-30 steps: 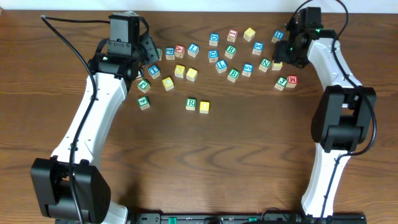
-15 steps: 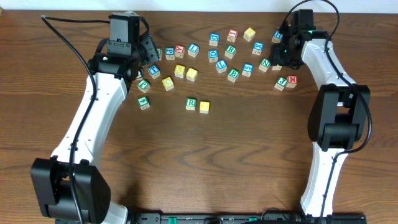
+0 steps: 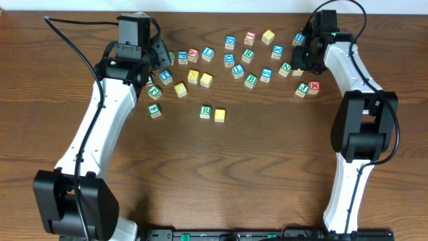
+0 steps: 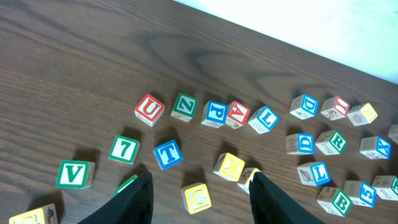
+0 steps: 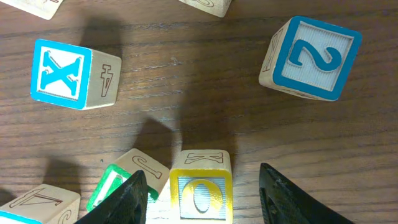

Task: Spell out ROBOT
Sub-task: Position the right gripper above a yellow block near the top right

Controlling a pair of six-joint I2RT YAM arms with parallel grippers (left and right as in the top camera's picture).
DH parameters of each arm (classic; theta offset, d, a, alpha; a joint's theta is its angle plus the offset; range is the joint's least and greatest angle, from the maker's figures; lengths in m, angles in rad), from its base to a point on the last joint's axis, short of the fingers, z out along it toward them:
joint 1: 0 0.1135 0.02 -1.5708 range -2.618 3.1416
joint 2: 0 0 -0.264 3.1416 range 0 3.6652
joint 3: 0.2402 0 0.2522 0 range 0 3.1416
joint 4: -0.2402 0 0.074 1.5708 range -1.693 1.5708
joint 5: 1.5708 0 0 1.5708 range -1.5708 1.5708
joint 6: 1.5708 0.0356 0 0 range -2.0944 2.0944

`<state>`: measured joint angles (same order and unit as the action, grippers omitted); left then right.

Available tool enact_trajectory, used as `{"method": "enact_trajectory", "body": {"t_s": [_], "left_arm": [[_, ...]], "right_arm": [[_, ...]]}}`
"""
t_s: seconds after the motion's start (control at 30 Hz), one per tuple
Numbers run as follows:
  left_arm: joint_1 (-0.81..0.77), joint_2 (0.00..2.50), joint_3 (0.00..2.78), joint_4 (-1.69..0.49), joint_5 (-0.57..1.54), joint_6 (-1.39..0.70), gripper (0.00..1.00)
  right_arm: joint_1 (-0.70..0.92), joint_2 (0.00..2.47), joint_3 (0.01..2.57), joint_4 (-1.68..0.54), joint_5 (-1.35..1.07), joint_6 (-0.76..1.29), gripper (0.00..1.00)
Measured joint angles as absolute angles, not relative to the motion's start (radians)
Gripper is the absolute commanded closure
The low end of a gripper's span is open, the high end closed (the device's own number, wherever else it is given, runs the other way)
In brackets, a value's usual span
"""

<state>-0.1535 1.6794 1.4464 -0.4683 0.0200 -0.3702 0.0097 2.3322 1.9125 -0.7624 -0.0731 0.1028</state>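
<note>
Having repositioned and narrowed, right gripper [image 5: 202, 175] straddles yellow O cube [image 5: 200, 194], centred between its jaws, half-open, holding nothing; closing should secure an O.

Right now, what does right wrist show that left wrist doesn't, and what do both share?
Right wrist only: yellow O cube between the fingers of the open right gripper, untouched; blue 2 cube beyond.
Left wrist only: blue T cube, green B cube, green R cube, yellow C cube by the open left gripper.
Both: wooden table, loose cubes, nothing gripped; blue X cube probably appears in both.
</note>
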Motion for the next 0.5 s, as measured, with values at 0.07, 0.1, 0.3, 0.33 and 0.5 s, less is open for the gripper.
{"method": "enact_trajectory", "body": {"t_s": [0.07,0.1,0.3,0.33,0.5], "left_arm": [[-0.154,1.679,1.446,-0.469,0.020,-0.370,0.51],[-0.154,1.679,1.446,-0.469,0.020,-0.370,0.51],[-0.154,1.679,1.446,-0.469,0.020,-0.370,0.51],[-0.154,1.679,1.446,-0.469,0.020,-0.370,0.51],[-0.154,1.679,1.446,-0.469,0.020,-0.370,0.51]], "right_arm": [[0.010,2.332,1.910,-0.759,-0.074,0.105,0.49],[0.010,2.332,1.910,-0.757,-0.074,0.106,0.49],[0.010,2.332,1.908,-0.749,-0.075,0.107,0.44],[0.010,2.332,1.908,-0.749,-0.080,0.108,0.44],[0.010,2.332,1.905,-0.749,-0.109,0.106,0.43]]}}
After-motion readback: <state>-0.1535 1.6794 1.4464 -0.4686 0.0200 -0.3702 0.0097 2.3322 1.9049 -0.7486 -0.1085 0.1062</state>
